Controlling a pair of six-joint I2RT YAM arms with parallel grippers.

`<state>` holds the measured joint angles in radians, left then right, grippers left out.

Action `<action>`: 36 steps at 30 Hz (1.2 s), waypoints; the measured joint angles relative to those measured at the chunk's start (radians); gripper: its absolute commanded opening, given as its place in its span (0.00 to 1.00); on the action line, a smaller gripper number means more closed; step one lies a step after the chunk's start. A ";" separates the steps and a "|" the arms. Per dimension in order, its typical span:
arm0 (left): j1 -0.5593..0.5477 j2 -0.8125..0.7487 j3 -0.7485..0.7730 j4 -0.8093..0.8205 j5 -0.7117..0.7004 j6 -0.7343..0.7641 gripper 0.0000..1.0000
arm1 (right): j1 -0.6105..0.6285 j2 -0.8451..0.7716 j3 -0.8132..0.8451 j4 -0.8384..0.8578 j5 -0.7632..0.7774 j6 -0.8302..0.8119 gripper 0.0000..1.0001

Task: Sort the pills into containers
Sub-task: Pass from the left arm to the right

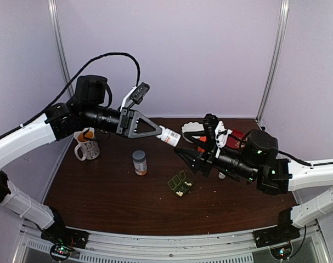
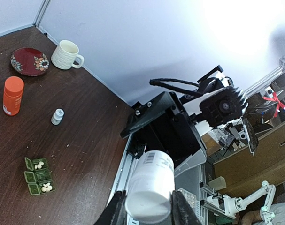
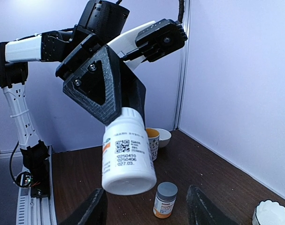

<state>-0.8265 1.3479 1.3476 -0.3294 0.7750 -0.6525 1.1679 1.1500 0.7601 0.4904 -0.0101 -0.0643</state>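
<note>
Squeezing a white bottle (image 3: 128, 154), the left claw (image 2: 149, 213) is holding it at 12 o'clock from the green box (image 1: 180, 183); the right claw (image 3: 146, 208) is hanging open, empty.

The left claw (image 3: 126, 111) grips a white labelled bottle (image 3: 128, 159) by its top, tilted, base toward the lens. The right claw (image 3: 144, 201) has its fingers (image 3: 93, 211) spread to either side of that base. A grey-capped bottle (image 3: 165, 199) stands on the dark surface (image 3: 212, 173)
</note>
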 measured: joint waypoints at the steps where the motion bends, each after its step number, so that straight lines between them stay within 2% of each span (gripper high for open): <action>1: 0.000 0.001 0.000 0.000 0.001 -0.001 0.00 | 0.001 0.000 0.000 0.001 -0.002 -0.005 0.59; 3: 0.000 0.001 0.000 0.000 0.003 -0.001 0.00 | 0.003 0.000 0.000 0.002 -0.008 -0.013 0.59; 8: 0.000 0.001 0.000 0.000 0.008 -0.001 0.00 | 0.005 0.000 0.000 0.001 -0.021 -0.023 0.51; 13: 0.000 0.001 0.000 0.000 0.010 -0.002 0.00 | 0.006 0.006 0.003 0.001 -0.037 -0.035 0.51; 17: 0.000 0.001 0.000 0.000 0.011 -0.003 0.00 | 0.006 0.013 0.008 0.002 -0.046 -0.040 0.56; 24: 0.000 0.006 0.000 0.000 0.012 -0.009 0.00 | 0.006 0.021 0.021 0.003 -0.061 -0.043 0.55; 25: 0.000 0.007 0.000 0.000 0.013 -0.009 0.00 | 0.006 0.021 0.021 0.006 -0.061 -0.043 0.54; 28: 0.000 0.008 0.000 0.000 0.015 -0.011 0.00 | 0.010 0.023 0.021 0.008 -0.064 -0.044 0.43; 36: 0.000 0.012 0.000 0.000 0.021 -0.013 0.00 | 0.011 0.034 0.034 0.010 -0.071 -0.045 0.40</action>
<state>-0.8265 1.3598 1.3472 -0.3294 0.7959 -0.6659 1.1790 1.1843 0.7940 0.5003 -0.0807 -0.1093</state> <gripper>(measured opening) 0.292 0.424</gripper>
